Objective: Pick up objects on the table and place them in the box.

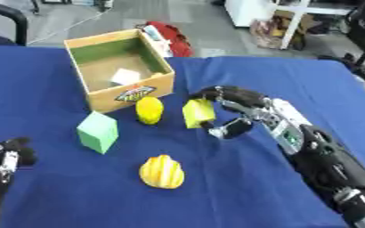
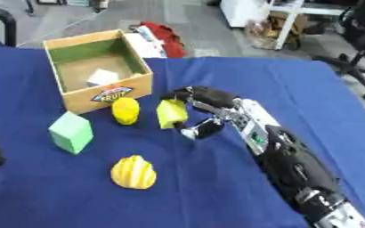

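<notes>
Yellow-green block with flat faces (image 1: 198, 112) is held just above the blue tablecloth (image 1: 240, 187) to the right of the wooden box with the fruit label (image 1: 131, 92), and the black right hand (image 1: 231, 113) has its fingers curled over the top and its thumb underneath, so it looks pinched already. My guess is it's a light, stiff foam or plastic toy, so squeezing opposite flat faces should work, though smooth sides might slip. Nearby are a small yellow rounded toy (image 1: 149, 110), a mint-green cube (image 1: 98, 132) and a ridged yellow toy (image 1: 161, 172); the left hand (image 1: 6, 158) idles at the lower left, and I can't tell its fingers.

Blue table (image 1: 240, 187): wooden box (image 1: 131, 91), green block (image 1: 98, 132), yellow fruits (image 1: 161, 172), yellow block (image 1: 198, 113).
</notes>
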You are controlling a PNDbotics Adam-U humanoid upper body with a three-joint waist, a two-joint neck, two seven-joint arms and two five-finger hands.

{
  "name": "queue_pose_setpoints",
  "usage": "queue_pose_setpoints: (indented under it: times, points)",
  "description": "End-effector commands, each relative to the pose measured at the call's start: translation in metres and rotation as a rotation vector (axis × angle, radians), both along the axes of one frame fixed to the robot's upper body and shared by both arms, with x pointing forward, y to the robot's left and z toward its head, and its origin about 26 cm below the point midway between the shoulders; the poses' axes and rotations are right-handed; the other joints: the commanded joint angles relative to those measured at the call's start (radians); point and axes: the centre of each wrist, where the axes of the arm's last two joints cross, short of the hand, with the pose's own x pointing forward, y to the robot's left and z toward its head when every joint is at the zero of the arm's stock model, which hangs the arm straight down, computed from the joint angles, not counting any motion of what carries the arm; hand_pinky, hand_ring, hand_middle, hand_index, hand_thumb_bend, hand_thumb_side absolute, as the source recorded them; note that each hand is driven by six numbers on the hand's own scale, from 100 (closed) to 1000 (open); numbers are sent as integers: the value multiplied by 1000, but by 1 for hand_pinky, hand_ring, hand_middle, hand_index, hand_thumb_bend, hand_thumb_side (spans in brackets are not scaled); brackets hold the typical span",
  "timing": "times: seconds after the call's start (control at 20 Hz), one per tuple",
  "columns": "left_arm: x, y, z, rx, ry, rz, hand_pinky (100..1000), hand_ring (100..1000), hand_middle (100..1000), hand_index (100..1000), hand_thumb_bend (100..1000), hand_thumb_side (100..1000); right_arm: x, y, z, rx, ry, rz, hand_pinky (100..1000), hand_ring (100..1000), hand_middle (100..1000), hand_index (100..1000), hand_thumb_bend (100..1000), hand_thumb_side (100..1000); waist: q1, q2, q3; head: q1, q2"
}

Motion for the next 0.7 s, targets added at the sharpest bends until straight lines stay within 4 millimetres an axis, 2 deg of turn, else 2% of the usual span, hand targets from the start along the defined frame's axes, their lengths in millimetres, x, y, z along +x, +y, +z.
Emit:
queue_pose_setpoints:
  times: [0.05,0.25,0.4,0.55,0.7]
  points:
    - [2,3,7,18,-24,0,637,560,534,722,100,734,9,4,34,39,-91,14,684,588,300,938,100,163,20,-6,0,4,-3]
    - [3,1,10,16,-31,-10,637,562,534,722,100,733,27,32,80,31,-151,60,694,597,311,941,100,133,20,-1,11,3,-12]
    - [6,-4,14,14,-47,-29,637,563,534,722,100,728,45,54,104,1,-145,51,703,609,330,949,100,145,22,9,34,1,-29]
    - [11,-9,21,15,-68,-59,636,562,534,723,100,725,62,68,115,-30,-121,-9,717,632,364,953,100,172,21,22,78,-4,-48]
    - [14,-14,27,17,-84,-84,636,562,534,723,100,723,72,79,116,-40,-96,-95,728,655,411,958,100,178,17,34,125,-14,-60]
